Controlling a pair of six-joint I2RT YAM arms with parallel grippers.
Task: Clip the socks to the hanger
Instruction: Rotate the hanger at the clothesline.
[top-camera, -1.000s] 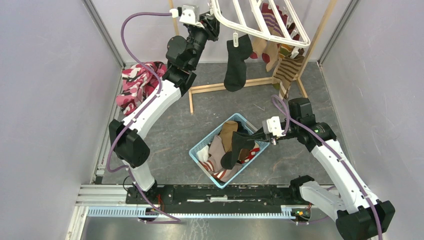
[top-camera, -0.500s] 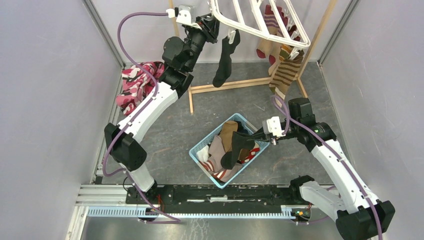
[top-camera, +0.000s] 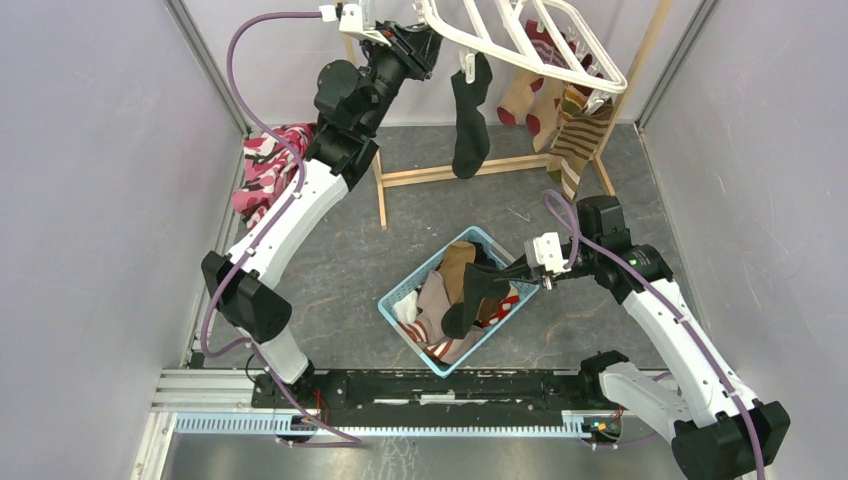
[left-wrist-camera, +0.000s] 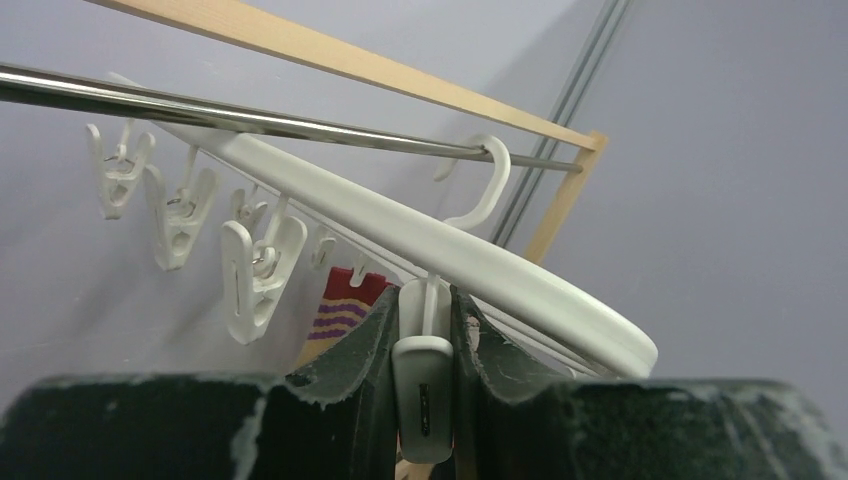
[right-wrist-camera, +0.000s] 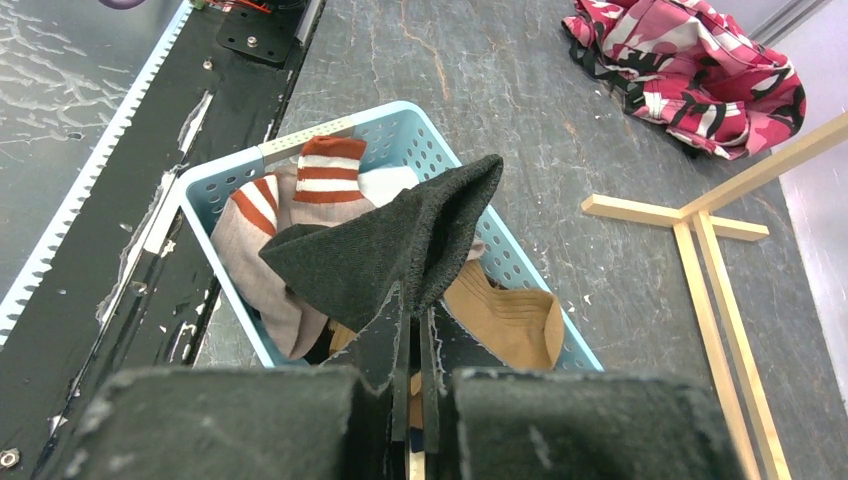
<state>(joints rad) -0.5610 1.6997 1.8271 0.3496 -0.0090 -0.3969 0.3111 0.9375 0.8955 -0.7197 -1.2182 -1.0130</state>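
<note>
Left tool (left-wrist-camera: 423, 312) pinches a clip (left-wrist-camera: 422, 395) on the hanger (left-wrist-camera: 550, 293) at 12 o'clock, higher than before; hanging black sock (top-camera: 468, 130) swung back. Right tool (right-wrist-camera: 412, 310) stays clamped on dark sock (right-wrist-camera: 400, 240) over basket (right-wrist-camera: 420, 140).

A robotics lab test cell, not a home: bare grey panel walls (top-camera: 90, 200) in aluminium framing box in 3 sides of a dark tabletop (top-camera: 330, 250). The left arm (top-camera: 285, 220) and right arm (top-camera: 680, 338) are bolted to a black rail (top-camera: 430, 390), purple cables (top-camera: 231, 60) trail, and the hanger (left-wrist-camera: 520, 280) on its wooden stand (top-camera: 440, 174) is a staged prop.
</note>
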